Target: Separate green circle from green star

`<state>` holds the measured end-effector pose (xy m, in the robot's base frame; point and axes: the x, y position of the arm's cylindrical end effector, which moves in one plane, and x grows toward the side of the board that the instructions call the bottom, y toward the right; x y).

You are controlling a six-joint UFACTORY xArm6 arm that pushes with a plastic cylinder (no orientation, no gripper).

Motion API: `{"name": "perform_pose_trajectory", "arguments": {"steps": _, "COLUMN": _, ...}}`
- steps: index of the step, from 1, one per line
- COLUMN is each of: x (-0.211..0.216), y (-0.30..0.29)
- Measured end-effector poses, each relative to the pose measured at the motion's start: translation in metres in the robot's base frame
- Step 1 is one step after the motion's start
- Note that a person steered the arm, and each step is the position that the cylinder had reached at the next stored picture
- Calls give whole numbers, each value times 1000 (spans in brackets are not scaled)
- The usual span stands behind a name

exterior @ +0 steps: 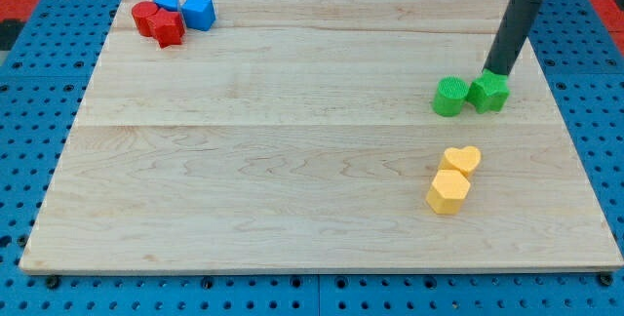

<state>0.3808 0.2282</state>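
My tip point(498, 70) rests at 12 o'clock of the green star point(489, 93), touching it; green circle point(449, 97) touches the star at 9 o'clock. Plain rod, no jaws.

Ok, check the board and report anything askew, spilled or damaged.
Nothing stands out. The blocks sit in tidy clusters: red and blue at the view's top left, two yellow lower right, green circle touching green star, my tip at the star's top edge.
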Motion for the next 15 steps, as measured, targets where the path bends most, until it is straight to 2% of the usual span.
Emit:
{"name": "perform_pose_trajectory", "arguments": {"steps": 1, "x": 26, "y": -8}}
{"name": "perform_pose_trajectory", "arguments": {"steps": 2, "x": 26, "y": 22}}
{"name": "perform_pose_trajectory", "arguments": {"steps": 3, "x": 61, "y": 60}}
{"name": "perform_pose_trajectory", "arguments": {"steps": 4, "x": 61, "y": 9}}
{"name": "perform_pose_trajectory", "arguments": {"steps": 6, "x": 34, "y": -95}}
{"name": "perform_pose_trajectory", "arguments": {"steps": 8, "x": -20, "y": -116}}
{"name": "perform_pose_trajectory", "arguments": {"steps": 9, "x": -26, "y": -160}}
{"name": "perform_pose_trajectory", "arguments": {"steps": 11, "x": -18, "y": -275}}
{"name": "perform_pose_trajectory", "arguments": {"steps": 12, "x": -19, "y": -364}}
{"name": "perform_pose_trajectory", "arguments": {"steps": 13, "x": -38, "y": -396}}
{"name": "perform_pose_trajectory", "arguments": {"steps": 14, "x": -42, "y": -406}}
{"name": "perform_pose_trajectory", "arguments": {"steps": 15, "x": -39, "y": -307}}
